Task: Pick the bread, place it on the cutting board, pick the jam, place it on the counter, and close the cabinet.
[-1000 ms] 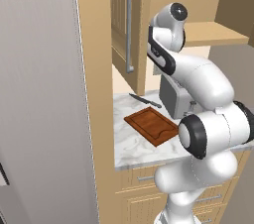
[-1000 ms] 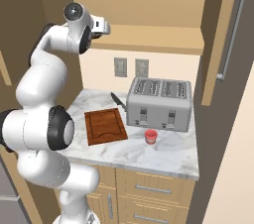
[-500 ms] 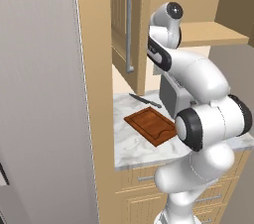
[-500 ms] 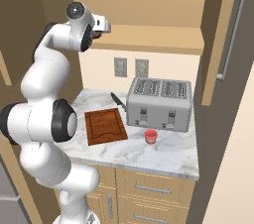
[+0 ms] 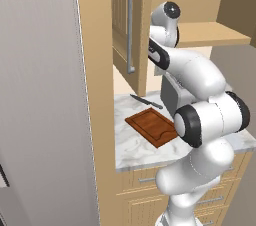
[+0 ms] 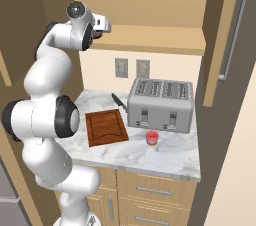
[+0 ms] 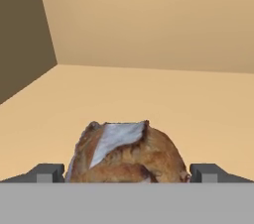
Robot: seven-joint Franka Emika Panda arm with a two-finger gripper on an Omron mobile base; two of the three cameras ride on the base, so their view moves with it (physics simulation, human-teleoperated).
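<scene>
Looking from the left base camera, you see the arm (image 5: pixel 200 115) rise from the lower right, fold at a big dark-jointed elbow over the tabletop (image 5: pixel 131 146), then climb steeply so its wrist sits high, level with the cabinet (image 5: pixel 125 20) shelf. The hand itself points away from you into the cupboard, behind the upper links, so you cannot judge the end effector there. The board (image 5: pixel 152 126) lies flat on the tabletop with nothing on it, a dark knife (image 5: pixel 146 101) just beyond it near the wall. The cabinet door hangs open, its long grey handle (image 5: pixel 131 30) upright.

From the right base camera, you have the arm stacked in an S at the left: shoulder low, elbow beside the board (image 6: pixel 106 127), forearm rising, wrist bent so the end effector (image 6: pixel 105 24) reaches roughly level over the shelf (image 6: pixel 155 37). Its fingers are too small here to tell how they stand. The jam (image 6: pixel 152 137) stands on the tabletop (image 6: pixel 165 155) in front of the toaster (image 6: pixel 161 104), apart from the board. The right cabinet door (image 6: pixel 225 35) is swung open.

In the hand camera, you look along the shelf floor (image 7: pixel 149 99) toward the cupboard's back wall. The bread (image 7: pixel 126 153) sits on that shelf right ahead, between the two fingertips (image 7: pixel 47 173), which stand wide apart on either side of it without touching; the end effector (image 7: pixel 126 174) is spread and holds nothing.
</scene>
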